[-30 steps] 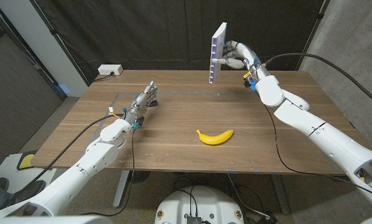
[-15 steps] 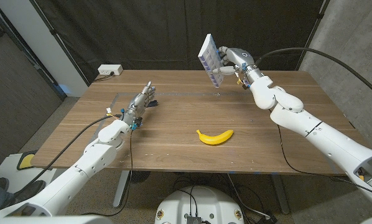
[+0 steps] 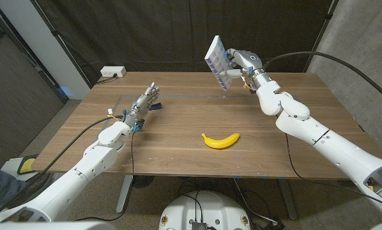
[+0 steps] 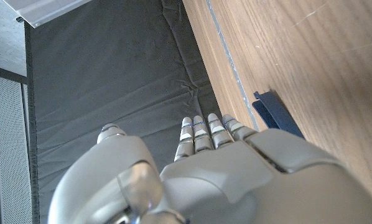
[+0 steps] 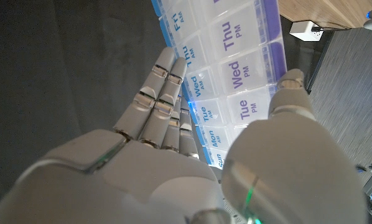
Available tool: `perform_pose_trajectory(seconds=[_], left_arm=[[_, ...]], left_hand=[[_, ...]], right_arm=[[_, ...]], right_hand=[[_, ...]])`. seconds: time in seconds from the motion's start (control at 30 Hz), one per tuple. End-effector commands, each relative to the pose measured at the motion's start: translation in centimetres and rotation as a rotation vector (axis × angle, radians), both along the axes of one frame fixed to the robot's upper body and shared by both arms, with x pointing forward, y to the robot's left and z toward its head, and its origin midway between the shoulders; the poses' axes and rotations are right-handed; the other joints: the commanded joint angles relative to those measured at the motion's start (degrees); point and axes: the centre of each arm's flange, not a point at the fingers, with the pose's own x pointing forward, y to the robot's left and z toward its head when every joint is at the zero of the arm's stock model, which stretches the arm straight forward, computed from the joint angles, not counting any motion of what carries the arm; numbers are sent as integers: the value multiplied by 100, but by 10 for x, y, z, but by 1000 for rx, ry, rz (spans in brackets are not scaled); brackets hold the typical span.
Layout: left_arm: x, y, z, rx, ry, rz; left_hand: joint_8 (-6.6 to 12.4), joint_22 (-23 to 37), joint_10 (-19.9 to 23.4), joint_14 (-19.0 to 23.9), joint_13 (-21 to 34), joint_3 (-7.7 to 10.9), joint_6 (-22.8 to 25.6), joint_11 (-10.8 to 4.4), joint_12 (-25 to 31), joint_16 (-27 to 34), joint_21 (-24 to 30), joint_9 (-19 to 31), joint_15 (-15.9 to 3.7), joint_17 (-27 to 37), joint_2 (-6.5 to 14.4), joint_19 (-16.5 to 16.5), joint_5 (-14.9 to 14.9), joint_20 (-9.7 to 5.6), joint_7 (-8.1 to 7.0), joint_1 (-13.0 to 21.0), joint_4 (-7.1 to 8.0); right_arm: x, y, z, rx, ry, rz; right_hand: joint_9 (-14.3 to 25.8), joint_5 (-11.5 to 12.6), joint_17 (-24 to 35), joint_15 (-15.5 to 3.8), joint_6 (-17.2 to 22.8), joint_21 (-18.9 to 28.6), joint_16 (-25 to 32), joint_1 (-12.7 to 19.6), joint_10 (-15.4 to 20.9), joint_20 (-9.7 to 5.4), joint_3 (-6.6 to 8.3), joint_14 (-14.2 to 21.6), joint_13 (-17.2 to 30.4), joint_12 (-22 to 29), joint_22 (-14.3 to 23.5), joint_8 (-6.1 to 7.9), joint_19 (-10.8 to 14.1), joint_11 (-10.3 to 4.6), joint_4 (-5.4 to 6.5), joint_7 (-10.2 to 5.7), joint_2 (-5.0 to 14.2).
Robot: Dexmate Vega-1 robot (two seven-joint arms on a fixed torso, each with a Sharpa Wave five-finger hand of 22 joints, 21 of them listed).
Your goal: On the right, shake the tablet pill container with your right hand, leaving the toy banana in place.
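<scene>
At the upper middle of the frame, the right hand (image 3: 237, 62) held the tablet pill container (image 3: 216, 55) aloft, fingers (image 5: 164, 93) clamped on it. The toy banana (image 3: 220, 140) lay on the counter (image 3: 178, 153); the left hand (image 3: 144, 104) waited, fingers apart.

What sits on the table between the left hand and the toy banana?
A small dark blue object: in the head view, bare wooden table runs from it to the toy banana.

Even overhead light, sharp, dim black backdrop.

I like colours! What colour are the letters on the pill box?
Blue and purple, on clear lids of the pill box; right wrist view shows it best.
</scene>
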Motion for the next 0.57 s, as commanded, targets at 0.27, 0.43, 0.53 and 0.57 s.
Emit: perform_pose_trajectory(seconds=[0.27,0.43,0.53,0.57], left_arm=[[1,6,-5,6,14,-14],[1,7,-1,5,1,-13],[2,8,-2,2,9,-17],[3,8,-2,5,13,-19]], left_hand=[[2,25,-8,-21,20,-34,17,16,24,9,0,26,25,31,22,-73,-20,-1,6,12,1],[2,25,-8,-20,20,-36,18,11,24,9,1,26,24,31,23,-72,-21,-4,8,14,2],[3,25,-8,-17,20,-37,19,15,24,11,3,26,20,31,25,-69,-22,-4,4,15,3],[1,25,-6,-14,20,-38,16,14,25,12,2,26,15,31,25,-72,-22,-2,2,16,3]], right_arm=[[3,5,-2,1,4,-60],[2,6,0,1,-4,-63],[3,7,-1,8,-11,-64],[3,7,-2,12,-12,-61]], right_hand=[[36,46,9,-684,1725,13,-6,655,1530,-658,487,-15,191,13,17,45,2,-1515,138,-1679,1131],[40,51,14,-692,1737,14,0,665,1534,-657,498,-3,192,11,18,44,0,-1518,137,-1681,1151],[42,54,16,-693,1751,16,0,669,1547,-656,502,-3,193,14,18,46,1,-1521,135,-1684,1156],[43,55,16,-693,1753,18,2,669,1551,-654,504,2,193,15,18,46,7,-1526,136,-1686,1161]])
